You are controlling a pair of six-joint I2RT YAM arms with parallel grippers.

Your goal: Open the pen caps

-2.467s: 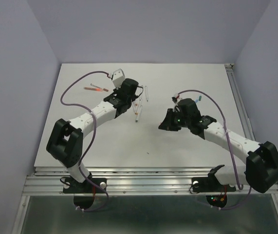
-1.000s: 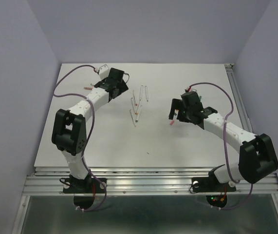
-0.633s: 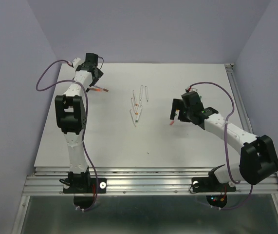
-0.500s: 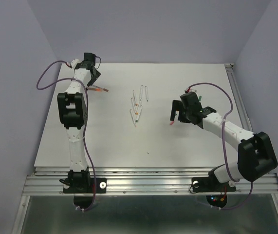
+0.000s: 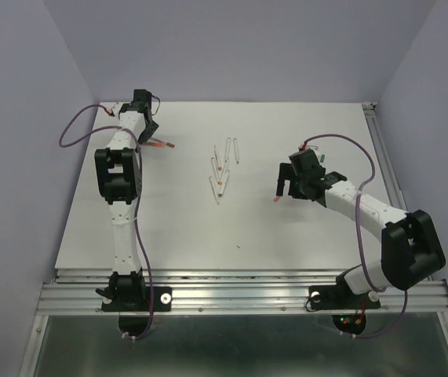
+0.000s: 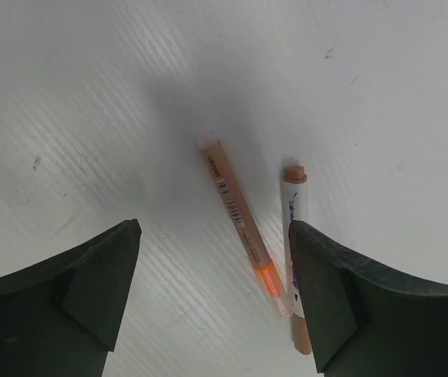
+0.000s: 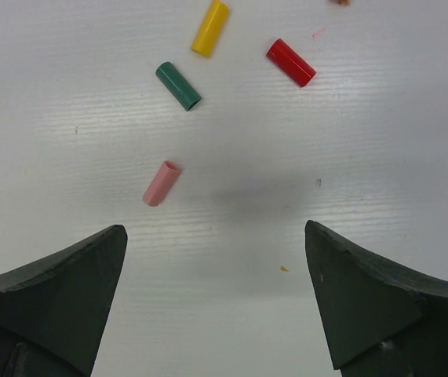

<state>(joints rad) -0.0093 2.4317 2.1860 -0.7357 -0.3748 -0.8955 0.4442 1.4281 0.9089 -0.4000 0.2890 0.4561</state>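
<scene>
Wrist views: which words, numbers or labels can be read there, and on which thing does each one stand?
Slim orange pen: small dark print and a barcode-like block on its barrel, too small to read.
White pen with tan ends: blue print, too blurred to read.
Pink plastic cap, green plastic cap, yellow plastic cap, red plastic cap: no print visible.

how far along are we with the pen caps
Done: a pink cap, green cap, yellow cap and red cap lie loose below the open right gripper. In hand: nothing; the open left gripper hovers over an orange pen and a brown-tipped pen, which both look still capped. Left: uncapping those two.
</scene>
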